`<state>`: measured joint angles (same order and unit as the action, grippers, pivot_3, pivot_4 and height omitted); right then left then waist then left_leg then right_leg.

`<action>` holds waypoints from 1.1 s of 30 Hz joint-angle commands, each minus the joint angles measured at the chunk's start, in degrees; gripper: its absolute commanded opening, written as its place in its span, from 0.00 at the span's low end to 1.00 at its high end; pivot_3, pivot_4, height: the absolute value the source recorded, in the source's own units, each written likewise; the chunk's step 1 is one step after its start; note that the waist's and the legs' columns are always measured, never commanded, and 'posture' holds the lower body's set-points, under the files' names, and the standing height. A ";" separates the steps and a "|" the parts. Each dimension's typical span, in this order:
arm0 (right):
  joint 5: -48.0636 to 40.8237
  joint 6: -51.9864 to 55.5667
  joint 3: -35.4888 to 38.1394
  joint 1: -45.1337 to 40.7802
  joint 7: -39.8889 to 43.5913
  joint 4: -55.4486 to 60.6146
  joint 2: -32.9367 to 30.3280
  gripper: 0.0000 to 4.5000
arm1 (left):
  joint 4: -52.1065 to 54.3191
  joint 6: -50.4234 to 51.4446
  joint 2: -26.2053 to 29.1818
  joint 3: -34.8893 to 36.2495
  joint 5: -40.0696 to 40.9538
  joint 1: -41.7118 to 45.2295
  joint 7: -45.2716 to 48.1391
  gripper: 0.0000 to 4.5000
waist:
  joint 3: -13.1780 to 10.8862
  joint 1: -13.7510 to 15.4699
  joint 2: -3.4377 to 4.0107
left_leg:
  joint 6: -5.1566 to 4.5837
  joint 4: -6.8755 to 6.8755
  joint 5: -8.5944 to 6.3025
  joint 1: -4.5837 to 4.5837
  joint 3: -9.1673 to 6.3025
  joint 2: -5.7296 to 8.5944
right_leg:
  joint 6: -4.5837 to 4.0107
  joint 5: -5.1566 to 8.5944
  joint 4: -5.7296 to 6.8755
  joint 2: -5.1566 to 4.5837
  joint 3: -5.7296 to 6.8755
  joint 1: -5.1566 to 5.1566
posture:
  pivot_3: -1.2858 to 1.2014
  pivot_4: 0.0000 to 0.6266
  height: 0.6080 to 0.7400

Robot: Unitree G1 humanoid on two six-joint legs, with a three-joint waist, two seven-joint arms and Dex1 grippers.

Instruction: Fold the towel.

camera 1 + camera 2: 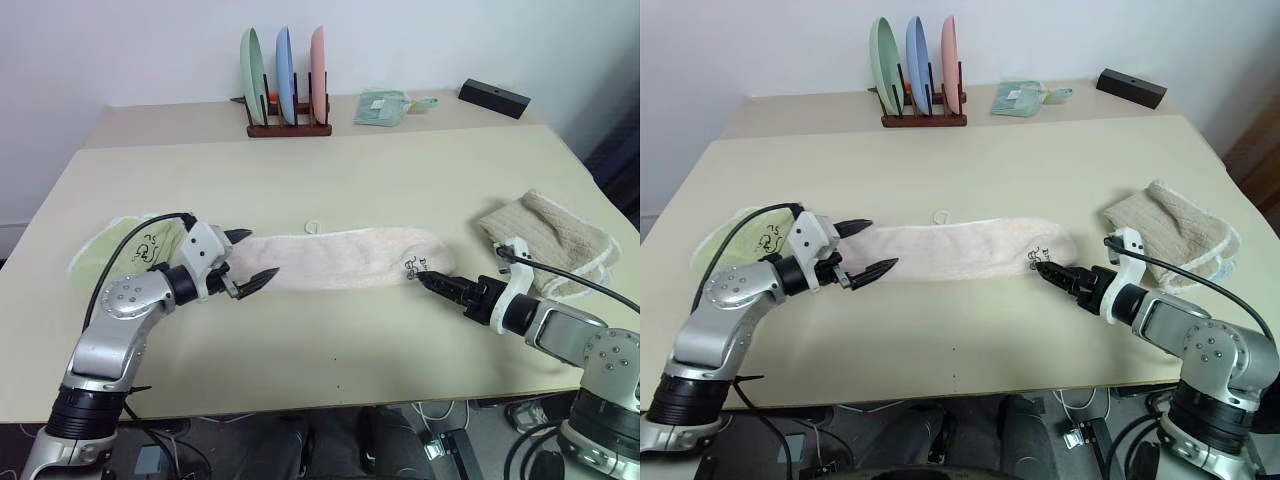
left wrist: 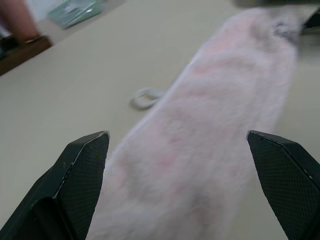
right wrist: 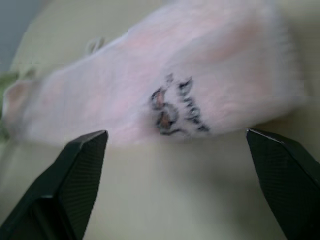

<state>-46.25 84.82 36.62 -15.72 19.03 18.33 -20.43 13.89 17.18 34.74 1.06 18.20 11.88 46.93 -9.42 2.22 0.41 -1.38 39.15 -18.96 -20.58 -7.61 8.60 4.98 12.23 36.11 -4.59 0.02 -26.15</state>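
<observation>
Towel [image 1: 340,258] lies stretched flat along the table [image 1: 330,180], between both tools. Left tool [image 1: 252,262] is spread wide at one end, right tool [image 1: 1044,268] also wide at the printed end, both holding nothing.

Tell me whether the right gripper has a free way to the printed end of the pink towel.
Probably yes. The right gripper is open, its fingertips just short of the pink towel at the end bearing the dark mark. Nothing lies between them; the beige towel sits off to the side.
</observation>
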 commanded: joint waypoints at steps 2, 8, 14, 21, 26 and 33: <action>1.95 1.46 7.32 -4.87 -8.70 -3.92 5.48 1.00 | 4.90 2.31 -1.10 -2.90 2.40 0.26 1.56 1.00 | 0.03 -0.07 0.01 | 0.00 -0.01 0.00 0.03 0.01 0.00 | 0.00 0.00 0.01 0.01 -0.01 0.01 | 0.52 0.24 1.00; 2.93 0.50 11.03 -10.58 -15.43 -6.80 10.56 1.00 | 7.69 4.24 -2.22 -5.98 3.25 -0.37 2.14 1.00 | 0.13 -0.13 0.00 | 0.00 0.00 0.00 0.14 0.02 0.00 | 0.00 0.00 0.02 0.01 -0.01 0.12 | 0.52 0.24 1.00; 2.32 -0.10 10.87 -11.57 -17.43 -6.37 12.62 0.48 | 7.36 3.87 -2.36 -6.40 2.51 -0.97 1.70 1.00 | 0.15 -0.24 0.02 | -0.01 -0.03 0.00 0.12 0.02 0.00 | 0.00 0.00 0.01 0.02 -0.02 0.09 | 0.52 0.24 1.00; 0.40 2.31 15.12 -13.83 -18.79 -4.21 9.91 0.01 | 6.23 2.79 -2.45 -6.68 1.79 -1.51 1.60 1.00 | 0.17 -0.11 0.06 | -0.01 -0.04 0.00 0.11 0.02 0.00 | 0.00 0.00 0.01 0.02 -0.02 0.08 | 0.52 0.24 1.00; -1.30 2.92 12.87 -11.74 -13.21 -3.19 0.53 0.01 | 3.90 0.99 -2.25 -7.22 0.57 -0.91 2.46 1.00 | 0.17 -0.03 0.09 | -0.02 -0.04 0.00 0.10 0.02 0.00 | 0.00 0.00 -0.01 0.01 -0.02 0.09 | 0.52 0.24 1.00; 0.37 -6.25 -3.87 -8.44 -1.15 0.07 -13.32 0.01 | 1.69 -0.54 -2.43 -7.75 -0.61 0.99 3.53 1.00 | 0.18 -0.35 0.08 | -0.02 -0.05 0.00 0.11 0.04 -0.03 | 0.00 0.00 -0.02 0.01 -0.02 0.09 | 0.52 0.24 1.00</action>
<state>-45.80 82.02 36.84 -23.92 14.56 15.23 -32.46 14.75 17.95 32.20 -7.10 17.93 12.37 50.10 -9.24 1.87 0.49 -1.39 39.07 -18.96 -20.47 -7.57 8.56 4.98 12.24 36.08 -4.57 -0.01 -26.06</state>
